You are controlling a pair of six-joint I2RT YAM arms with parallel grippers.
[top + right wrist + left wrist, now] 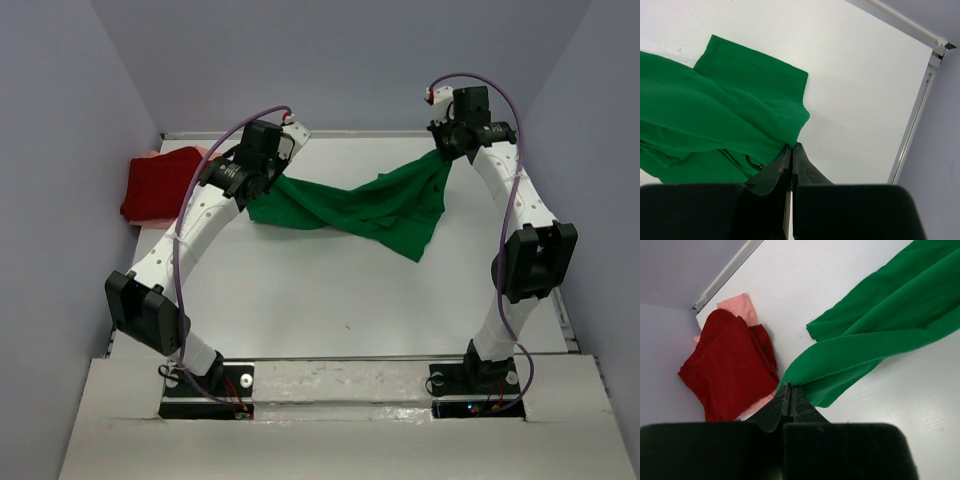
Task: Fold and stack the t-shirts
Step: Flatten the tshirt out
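The green t-shirt [370, 205] is pinched at 2 ends in the jaws of the left gripper [790, 387] and right gripper [791, 146], stretched over the counter [300, 290].

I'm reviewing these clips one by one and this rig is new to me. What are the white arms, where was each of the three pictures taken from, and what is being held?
These are two white robot arms, a left arm and a right arm, bolted at the near edge of a white table. The wide picture looks down from above and behind them. The other two come from a camera on each wrist, looking along that arm's black fingers. The left pincer and the right pincer are each shut on an edge of one bright green cloth t-shirt, which is stretched and twisted between them. In the far left corner a folded dark red cloth t-shirt lies on a pale pink cloth t-shirt. Neither of these is held.
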